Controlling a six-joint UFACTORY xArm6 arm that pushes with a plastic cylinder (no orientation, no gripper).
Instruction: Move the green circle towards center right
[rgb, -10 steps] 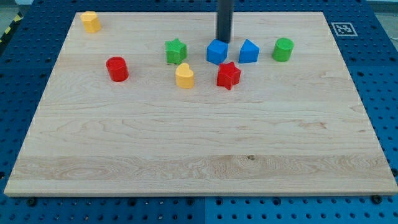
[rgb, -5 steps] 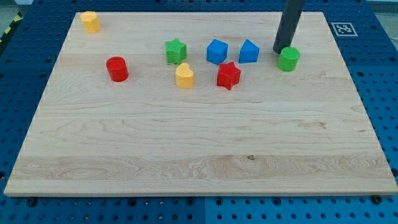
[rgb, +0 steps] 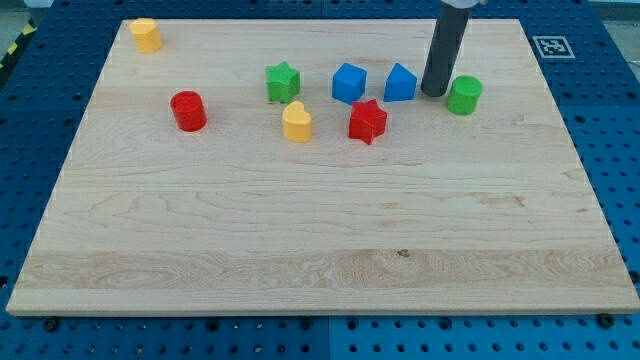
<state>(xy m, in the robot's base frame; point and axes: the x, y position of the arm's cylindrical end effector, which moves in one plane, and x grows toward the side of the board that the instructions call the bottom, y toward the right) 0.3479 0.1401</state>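
Observation:
The green circle (rgb: 464, 95) is a short green cylinder on the wooden board (rgb: 320, 240), at the view's upper right. My tip (rgb: 434, 93) stands just left of it, in the gap between it and a blue house-shaped block (rgb: 400, 83). The tip looks close to the green circle; I cannot tell if they touch.
A blue cube (rgb: 349, 82) and a green star (rgb: 283, 81) lie in the same row to the left. A red star (rgb: 367, 121) and a yellow heart (rgb: 296, 121) sit just below. A red cylinder (rgb: 187, 110) is at left, a yellow block (rgb: 146, 34) at the top-left corner.
My tip moved right from behind the blue cube to the green circle, which shifted slightly down and right. The tip then moved to the circle's left side.

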